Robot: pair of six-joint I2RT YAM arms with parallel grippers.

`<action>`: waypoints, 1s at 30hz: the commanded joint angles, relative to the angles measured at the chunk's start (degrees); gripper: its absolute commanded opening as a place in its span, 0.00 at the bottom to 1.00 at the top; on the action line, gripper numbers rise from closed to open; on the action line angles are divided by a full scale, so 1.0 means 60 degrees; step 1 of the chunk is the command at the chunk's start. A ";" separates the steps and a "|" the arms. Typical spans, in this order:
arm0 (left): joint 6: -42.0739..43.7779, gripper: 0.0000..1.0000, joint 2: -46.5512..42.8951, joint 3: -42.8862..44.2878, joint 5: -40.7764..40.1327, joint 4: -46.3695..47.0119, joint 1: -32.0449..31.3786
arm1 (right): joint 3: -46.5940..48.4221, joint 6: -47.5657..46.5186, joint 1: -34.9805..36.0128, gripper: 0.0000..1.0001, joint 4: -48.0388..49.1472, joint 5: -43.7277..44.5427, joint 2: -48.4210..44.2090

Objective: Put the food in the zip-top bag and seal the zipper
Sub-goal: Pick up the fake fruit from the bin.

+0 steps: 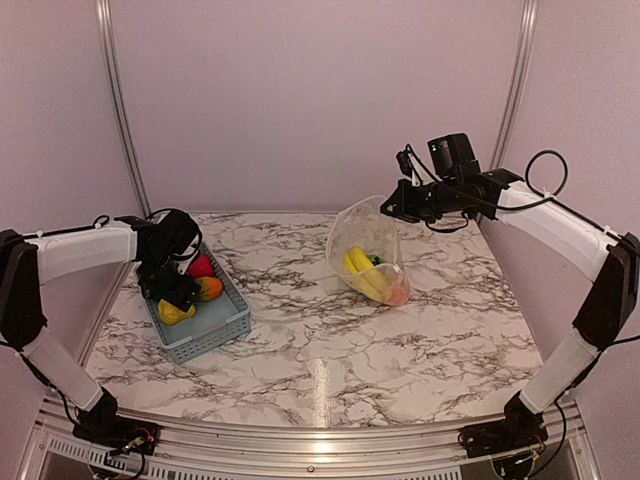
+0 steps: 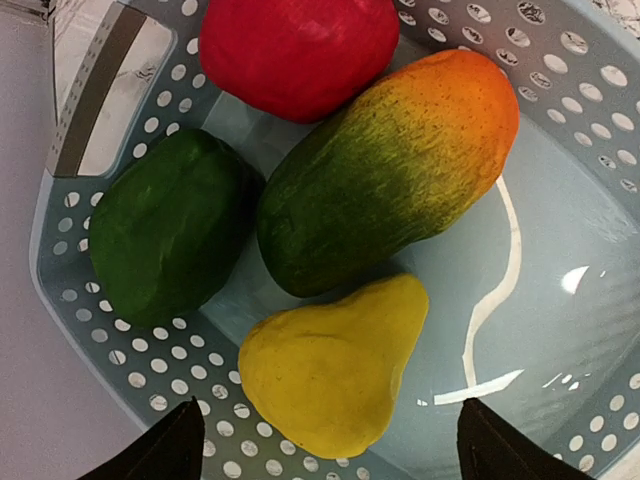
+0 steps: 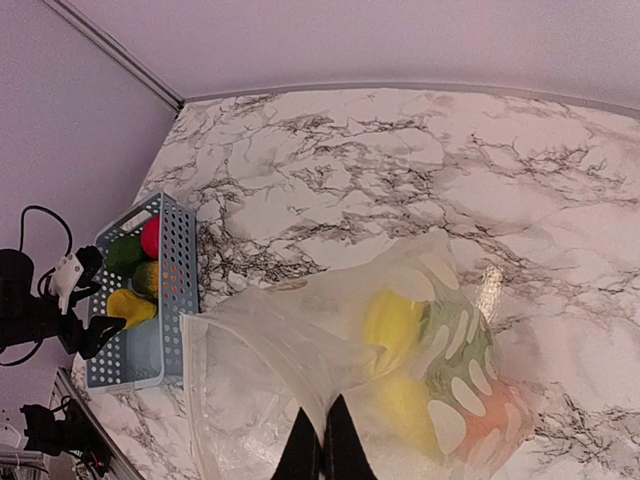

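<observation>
**Item: food not yet bagged.** It sits in the grey-blue perforated plastic basket (image 2: pixel 600 120) at the left of the marble-patterned table (image 1: pixel 330 350). There are four pieces, packed touching:
- glossy yellow toy pear (image 2: pixel 335 370)
- green-to-orange toy mango (image 2: pixel 390 180)
- red toy fruit (image 2: pixel 300 50)
- dark green toy pepper (image 2: pixel 165 225)

**Governing relation.** The pear lies straight beneath the left tool (image 2: pixel 335 455), between its dark fingertips (image 2: pixel 165 455). Its broad end is nearest, and its narrow end points away and touches the mango. The long axis runs slantwise to the line between the fingers, neither along it nor square across.

**Left tool.** Spread wide, holding nothing. The left arm reaches over the basket with its wrist bent, so the tool points down. It is the nearer arm by far.

**Clear crinkly zip-top bag with white dots (image 1: pixel 365 245).** It is right of centre, well apart from the basket, with its base on the table and its mouth lifted open toward the basket side. Inside are a yellow toy banana (image 1: pixel 360 272), something green and an orange-pink piece (image 1: pixel 398 292).

**Right tool (image 3: pixel 322 450).** Clenched on the bag's film near the mouth. The right arm is raised, with its forearm reaching leftward.

**Assessment.** The pear is the likely next pick. A straight descent should do, and a small wrist turn would square the grip.
</observation>
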 commanded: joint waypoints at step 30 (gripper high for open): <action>-0.1884 0.43 0.1571 0.1701 -0.0053 -0.2864 -0.2506 | -0.0087 -0.0009 -0.0077 0.00 0.0066 -0.0206 -0.0231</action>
